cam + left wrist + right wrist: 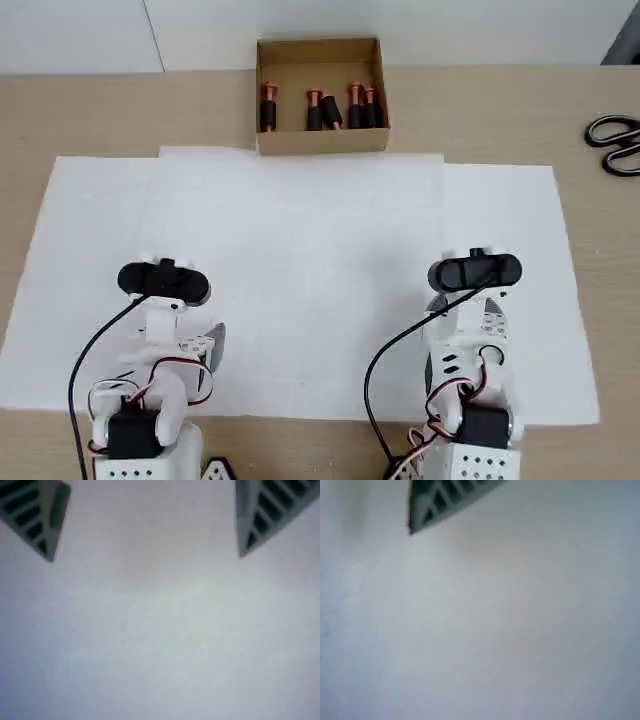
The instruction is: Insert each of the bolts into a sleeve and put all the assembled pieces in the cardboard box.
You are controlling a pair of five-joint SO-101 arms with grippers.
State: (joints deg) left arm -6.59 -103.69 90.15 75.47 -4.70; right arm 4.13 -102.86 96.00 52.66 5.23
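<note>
Basically, about five bolt-in-sleeve pieces lie in the cardboard box, upper centre. The left gripper is released and empty over the white sheet. For the right gripper, one fingertip shows, so I can't tell its state. Likely risk is a miscount, since the pieces overlap and the box wall hides their ends.

Left hand, fingers wide apart.

white arms, black servos, black cables, ribbed grey left gripper
</note>
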